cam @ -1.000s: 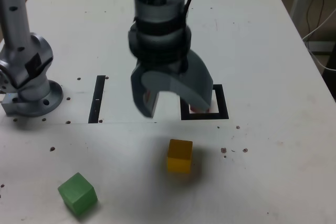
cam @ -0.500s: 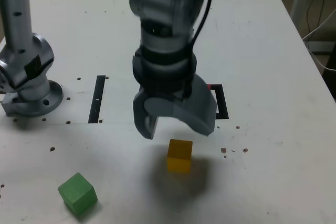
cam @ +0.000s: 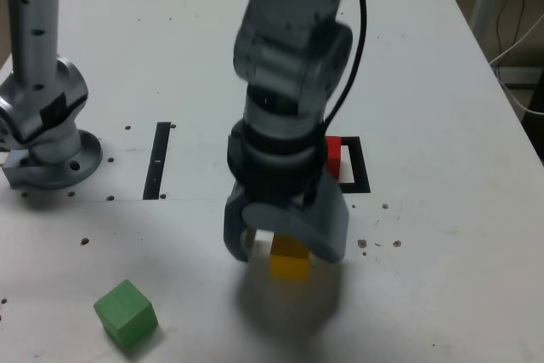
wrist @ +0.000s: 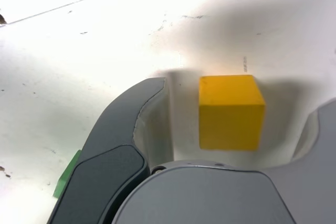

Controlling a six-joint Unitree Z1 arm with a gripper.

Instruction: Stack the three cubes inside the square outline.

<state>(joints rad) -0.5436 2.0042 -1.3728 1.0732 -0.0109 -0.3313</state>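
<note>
Nearest, at the exterior view's lower left, find the green cube [cam: 126, 312] alone on the counter [cam: 450, 295], turned cornerwise. Next, see the yellow cube [cam: 291, 269] flat on the counter under the gripper [cam: 285, 248], spread wide and holding nothing, with a finger to either side. Farther back, make out the red cube [cam: 333, 155], seemingly inside the outline [cam: 360, 166], partly hidden by the arm; count nothing as stacked on it. Could hardly land a fingertip on the yellow cube's top from here, with the fingers already down on either side. Could still twist or shove the yellow cube on closing, if one finger meets it first. Later, might knock the red cube with a low carry, or topple the stack by letting go off-centre. In the wrist view, see bare gaps between the yellow cube and both fingers, hard to judge from outside; find only a sliver of green there, and neither the red cube nor the outline. For those, rely on the exterior view, but cannot tell the fingertips' exact height from either.
</note>
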